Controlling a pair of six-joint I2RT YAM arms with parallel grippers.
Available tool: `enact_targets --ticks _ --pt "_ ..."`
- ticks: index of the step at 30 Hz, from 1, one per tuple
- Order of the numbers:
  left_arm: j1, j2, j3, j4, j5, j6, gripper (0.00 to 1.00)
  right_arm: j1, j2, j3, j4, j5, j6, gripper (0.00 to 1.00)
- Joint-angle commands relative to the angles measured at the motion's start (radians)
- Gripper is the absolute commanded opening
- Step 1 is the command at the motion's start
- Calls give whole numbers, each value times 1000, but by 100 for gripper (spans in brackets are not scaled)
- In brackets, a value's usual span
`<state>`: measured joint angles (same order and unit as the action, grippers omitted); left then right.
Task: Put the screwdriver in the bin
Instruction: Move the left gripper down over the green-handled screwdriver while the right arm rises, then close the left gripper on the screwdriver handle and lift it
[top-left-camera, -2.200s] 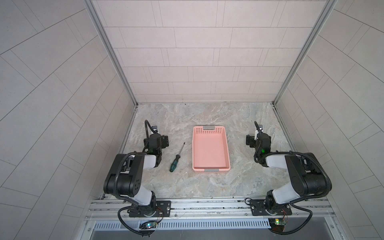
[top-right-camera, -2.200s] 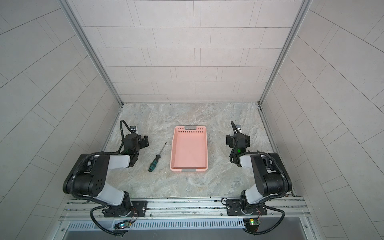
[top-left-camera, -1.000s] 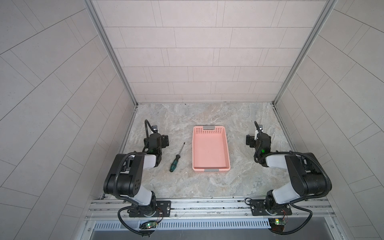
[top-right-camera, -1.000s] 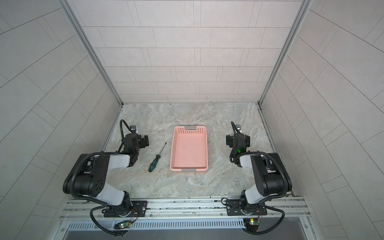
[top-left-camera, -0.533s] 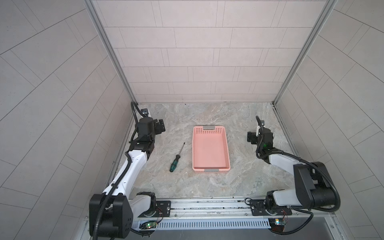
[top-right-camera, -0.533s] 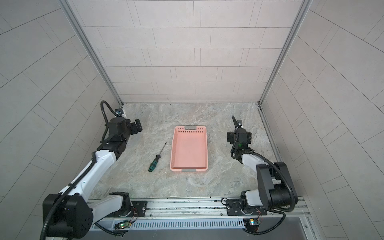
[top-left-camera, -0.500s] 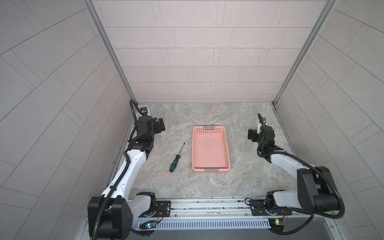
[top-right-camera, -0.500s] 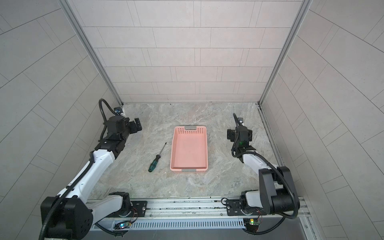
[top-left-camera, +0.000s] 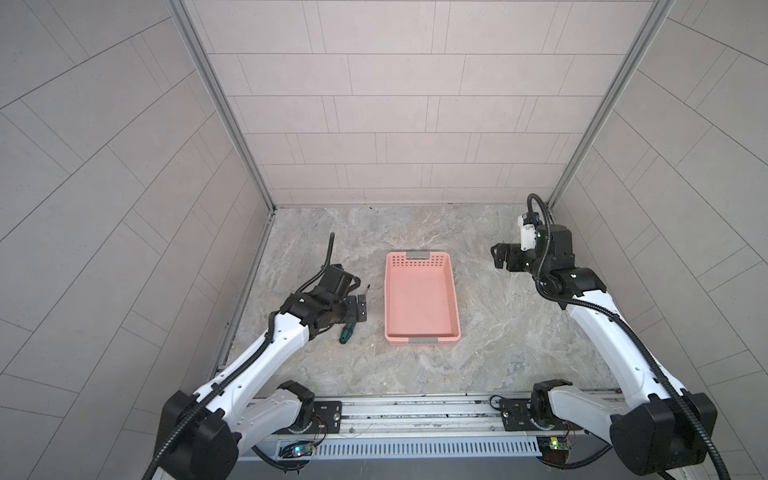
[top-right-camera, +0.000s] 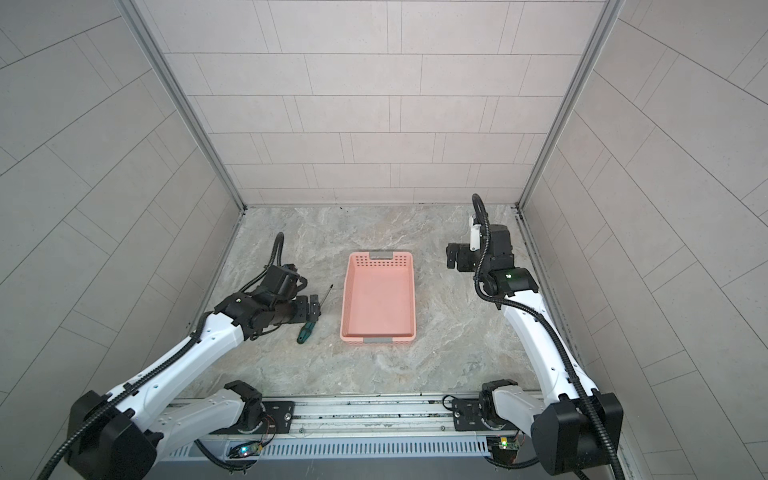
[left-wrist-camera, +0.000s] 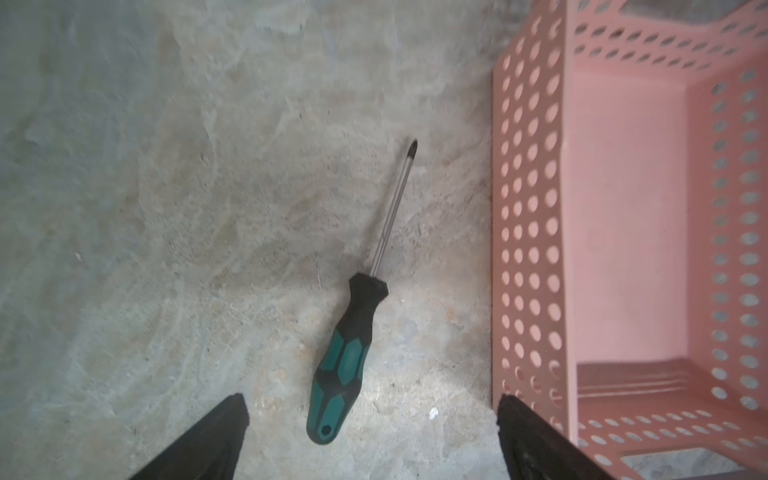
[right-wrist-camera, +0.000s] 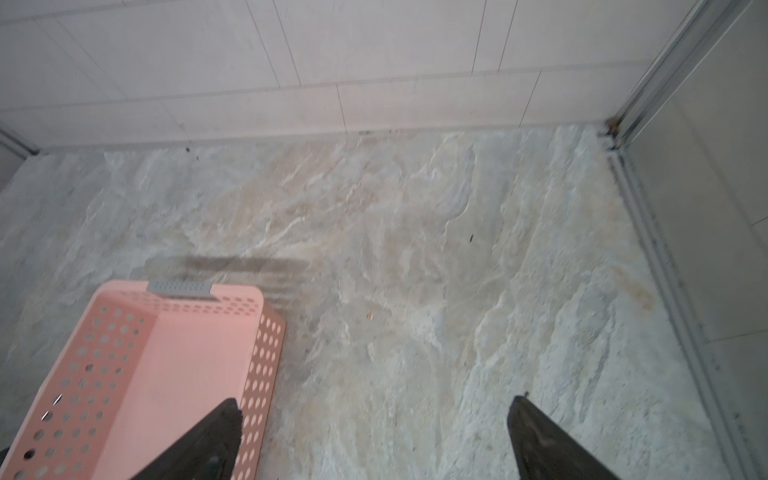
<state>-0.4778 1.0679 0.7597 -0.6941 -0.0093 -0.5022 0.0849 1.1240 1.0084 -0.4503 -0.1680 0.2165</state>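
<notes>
Both top views: screwdriver (top-left-camera: 346, 335) (top-right-camera: 304, 332), green-and-black handle, thin dark shaft, lies on the desk (top-left-camera: 498, 353) just left of the salmon bin (top-left-camera: 419, 299) (top-right-camera: 378, 299). Its middle is hidden under the left claw (top-left-camera: 360, 309), jaws spread wide, gripping nothing. Jaws of right claw (top-left-camera: 500, 257) parted too, well away.
Left wrist: screwdriver (left-wrist-camera: 349, 353) flat beside perforated bin (left-wrist-camera: 528, 249) wall.
Right wrist: bin (right-wrist-camera: 166, 374) floor bare.

Matt plastic bin (top-left-camera: 417, 261), rough stone table (top-left-camera: 498, 332)
</notes>
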Motion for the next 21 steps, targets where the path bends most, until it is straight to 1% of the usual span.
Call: enact_targets --ticks 1,3,5,7,10,15,21 --pt "-21 10 -55 -28 -53 -77 99 2 -15 -5 -110 -100 21 100" --pt "-22 20 -84 -2 -58 -65 98 4 -19 -16 -116 -110 24 100" --pt "-22 33 -101 23 -56 -47 94 3 -23 -23 -124 -110 27 100" --pt "-21 59 -117 55 -40 -29 93 1 -24 -36 -125 -108 26 100" --pt "-22 112 -135 93 -46 -13 92 1 -23 -52 -128 -111 21 100" --pt "-22 197 -127 165 -40 -1 88 2 -18 -76 -102 -127 21 99" --pt "-22 259 -89 175 -76 28 83 0 6 -80 -101 -144 26 100"
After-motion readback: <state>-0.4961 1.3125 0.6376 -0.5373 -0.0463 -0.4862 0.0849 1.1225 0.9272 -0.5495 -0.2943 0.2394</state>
